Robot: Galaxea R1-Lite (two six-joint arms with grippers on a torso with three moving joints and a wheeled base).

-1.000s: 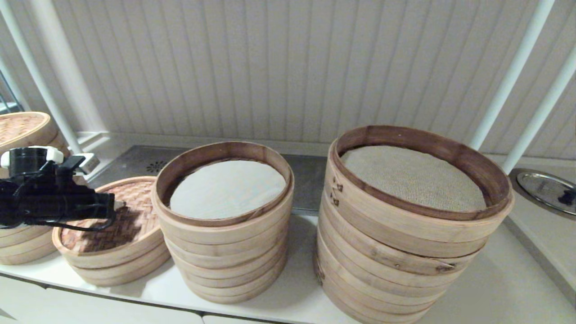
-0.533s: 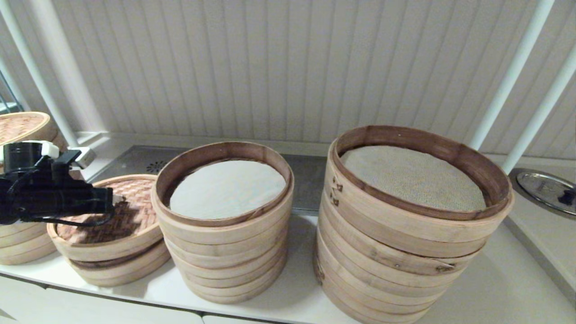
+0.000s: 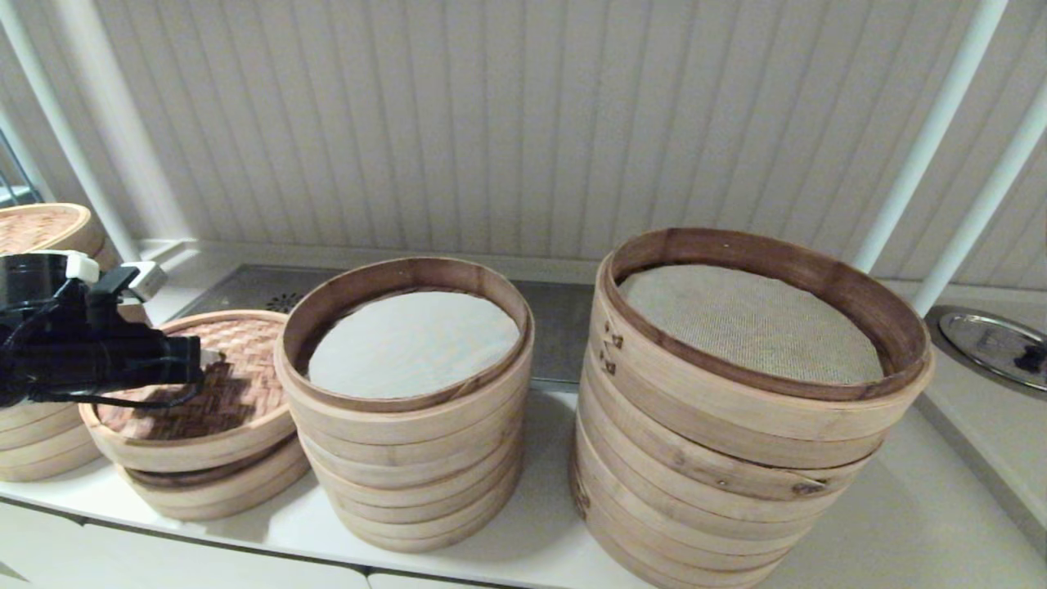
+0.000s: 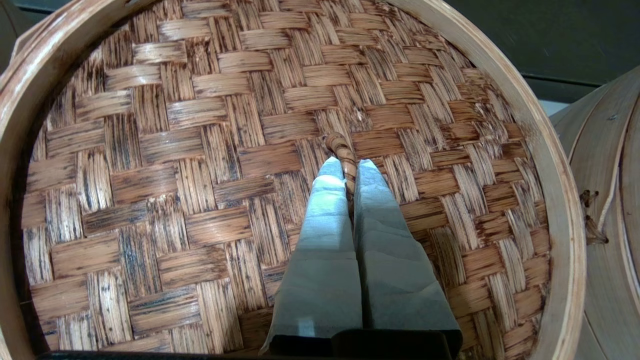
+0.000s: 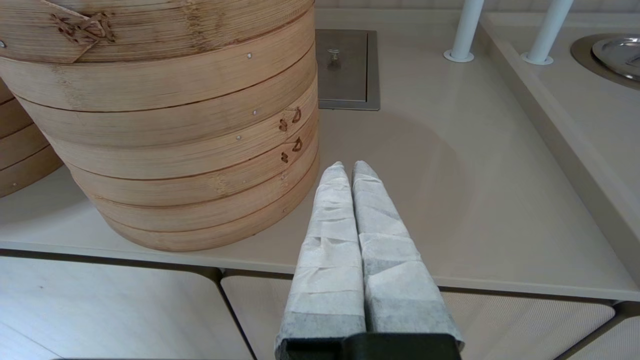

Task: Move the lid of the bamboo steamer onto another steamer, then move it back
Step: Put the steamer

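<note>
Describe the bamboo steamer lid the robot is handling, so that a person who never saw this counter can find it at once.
Start at the tall many-tiered stack with the white liner, mid-counter, and look toward the robot's left. There the bamboo steamer lid hangs just above a shallow steamer, the left gripper shut on its centre loop. Its reddish-brown herringbone top sets it apart from the open, lidless stacks.
</note>
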